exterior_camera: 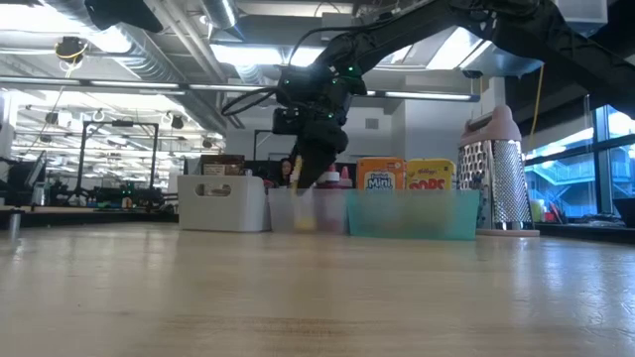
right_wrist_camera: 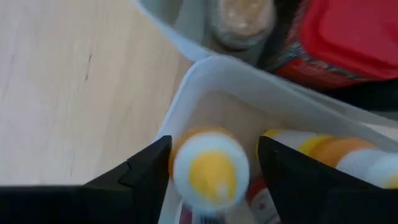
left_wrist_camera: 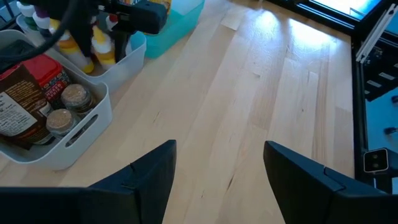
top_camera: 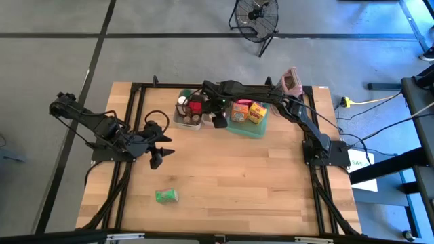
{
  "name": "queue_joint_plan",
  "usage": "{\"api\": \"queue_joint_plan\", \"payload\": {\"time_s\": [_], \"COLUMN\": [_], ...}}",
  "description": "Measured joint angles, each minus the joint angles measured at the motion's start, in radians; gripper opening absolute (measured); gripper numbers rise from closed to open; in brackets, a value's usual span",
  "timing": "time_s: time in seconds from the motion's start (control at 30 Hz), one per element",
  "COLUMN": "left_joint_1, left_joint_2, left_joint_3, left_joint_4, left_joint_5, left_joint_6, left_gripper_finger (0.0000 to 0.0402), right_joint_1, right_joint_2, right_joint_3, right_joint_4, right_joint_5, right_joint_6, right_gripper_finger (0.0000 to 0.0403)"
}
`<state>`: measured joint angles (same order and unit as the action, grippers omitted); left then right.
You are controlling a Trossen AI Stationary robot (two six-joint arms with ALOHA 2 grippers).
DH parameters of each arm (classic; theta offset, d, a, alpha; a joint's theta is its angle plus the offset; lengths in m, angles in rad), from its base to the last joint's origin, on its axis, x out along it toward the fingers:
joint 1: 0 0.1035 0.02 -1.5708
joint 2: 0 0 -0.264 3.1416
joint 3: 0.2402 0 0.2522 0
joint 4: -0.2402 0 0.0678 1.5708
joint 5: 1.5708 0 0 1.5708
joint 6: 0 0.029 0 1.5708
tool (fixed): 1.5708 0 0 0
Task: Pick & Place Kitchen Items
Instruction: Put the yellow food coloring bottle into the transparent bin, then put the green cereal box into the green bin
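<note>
On the wooden table [top_camera: 237, 176], a yellow bottle [right_wrist_camera: 210, 169] stands in the clear tub [right_wrist_camera: 249, 81], between the right gripper's [right_wrist_camera: 211, 171] parted fingers.

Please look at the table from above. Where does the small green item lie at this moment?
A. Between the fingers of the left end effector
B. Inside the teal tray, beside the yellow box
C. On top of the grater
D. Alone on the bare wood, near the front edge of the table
D. In the high view the small green item lies by itself on the wooden table, apart from the left end effector and from the bins.
</note>
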<state>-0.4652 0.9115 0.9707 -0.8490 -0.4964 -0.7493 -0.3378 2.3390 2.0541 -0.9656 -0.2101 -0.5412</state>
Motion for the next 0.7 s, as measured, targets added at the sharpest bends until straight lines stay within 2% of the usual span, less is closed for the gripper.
{"api": "queue_joint_plan", "payload": {"time_s": [0.17, 0.5, 0.6, 0.7], "left_joint_1": [0.0, 0.0, 0.0, 0.0], "left_joint_2": [0.0, 0.0, 0.0, 0.0], "left_joint_3": [0.0, 0.0, 0.0, 0.0], "left_joint_4": [0.0, 0.001, 0.0, -0.009], "left_joint_5": [0.0, 0.021, 0.054, 0.085], "left_joint_6": [0.0, -0.005, -0.023, -0.014], "left_gripper_finger": [0.0237, 0.0237, 0.0237, 0.0237], "right_joint_1": [0.001, 0.028, 0.05, 0.076], "right_joint_2": [0.0, -0.005, -0.066, -0.117], "right_joint_3": [0.053, 0.303, 0.274, 0.301], "right_joint_4": [-0.013, -0.245, -0.228, -0.248], "right_joint_5": [0.023, 0.019, 0.017, 0.012], "right_joint_6": [0.053, 0.055, 0.07, 0.107], "right_gripper_finger": [0.0247, 0.0247, 0.0247, 0.0247]}}
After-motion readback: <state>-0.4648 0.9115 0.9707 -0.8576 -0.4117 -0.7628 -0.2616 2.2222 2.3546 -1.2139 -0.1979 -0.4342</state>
